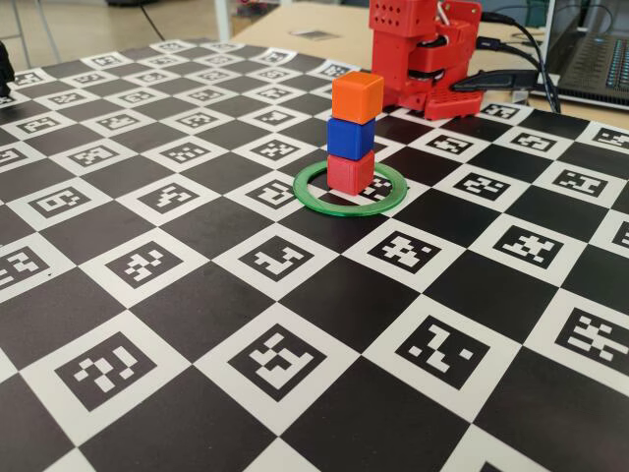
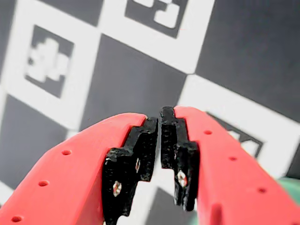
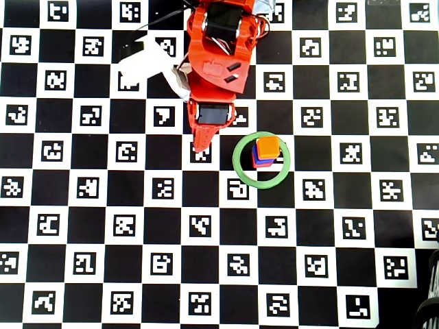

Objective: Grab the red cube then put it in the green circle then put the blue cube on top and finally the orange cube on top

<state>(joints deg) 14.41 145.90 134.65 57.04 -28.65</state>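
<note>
Matte plastic orange cube (image 1: 357,98), blue cube (image 1: 351,139) and red cube (image 1: 350,173); glossy translucent green circle (image 1: 316,200); printed matte counter (image 1: 295,324).

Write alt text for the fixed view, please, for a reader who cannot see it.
Three cubes stand stacked inside the green circle on a checkered marker board: the red cube at the bottom, the blue cube in the middle, the orange cube on top. The red robot arm sits behind the stack.
</note>
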